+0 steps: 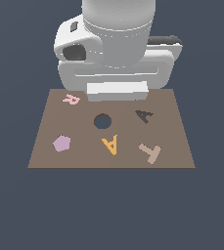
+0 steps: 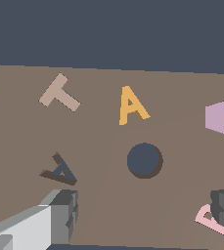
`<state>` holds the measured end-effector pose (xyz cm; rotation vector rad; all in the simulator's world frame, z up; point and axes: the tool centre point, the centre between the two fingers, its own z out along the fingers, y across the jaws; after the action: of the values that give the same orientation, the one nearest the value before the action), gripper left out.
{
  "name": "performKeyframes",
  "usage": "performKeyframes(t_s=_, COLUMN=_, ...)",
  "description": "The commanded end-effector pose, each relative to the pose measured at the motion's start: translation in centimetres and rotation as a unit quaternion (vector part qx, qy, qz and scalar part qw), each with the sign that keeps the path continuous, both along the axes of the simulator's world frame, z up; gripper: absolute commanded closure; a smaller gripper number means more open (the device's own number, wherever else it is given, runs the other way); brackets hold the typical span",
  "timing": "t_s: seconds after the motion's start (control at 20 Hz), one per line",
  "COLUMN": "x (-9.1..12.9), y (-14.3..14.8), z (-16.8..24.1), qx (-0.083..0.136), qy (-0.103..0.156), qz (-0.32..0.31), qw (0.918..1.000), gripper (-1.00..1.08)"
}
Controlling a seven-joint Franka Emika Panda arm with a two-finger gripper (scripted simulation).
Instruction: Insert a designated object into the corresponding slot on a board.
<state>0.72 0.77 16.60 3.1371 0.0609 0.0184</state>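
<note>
The flat orange letter A (image 1: 110,144) lies loose on the brown board (image 1: 182,151), just beside the round hole (image 1: 102,121). Its A-shaped slot (image 1: 144,115) stays unblocked. A tan T (image 1: 150,152), pink R (image 1: 71,99) and lilac pentagon (image 1: 61,143) sit in their slots. The claw (image 2: 147,215) hangs released.

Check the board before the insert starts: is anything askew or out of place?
Nothing looks damaged. The orange A lies loose on the board, outside its A-shaped slot; the other pieces sit in theirs.
</note>
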Motion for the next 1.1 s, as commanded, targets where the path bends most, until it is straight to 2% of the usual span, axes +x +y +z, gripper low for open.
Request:
performKeyframes(t_s=0.0, x=0.0, y=0.0, z=0.0, qx=0.000, qy=0.000, qz=0.000, qw=1.0000, gripper=-0.92)
performKeyframes(t_s=0.5, x=1.3, y=-0.3, z=-2.0, qx=0.000, qy=0.001, qz=0.022, qw=0.9998, gripper=-0.92)
performKeyframes(t_s=1.05, x=5.3, y=-0.8, z=-7.9, qx=0.001, qy=0.004, qz=0.089, qw=0.9960, gripper=-0.92)
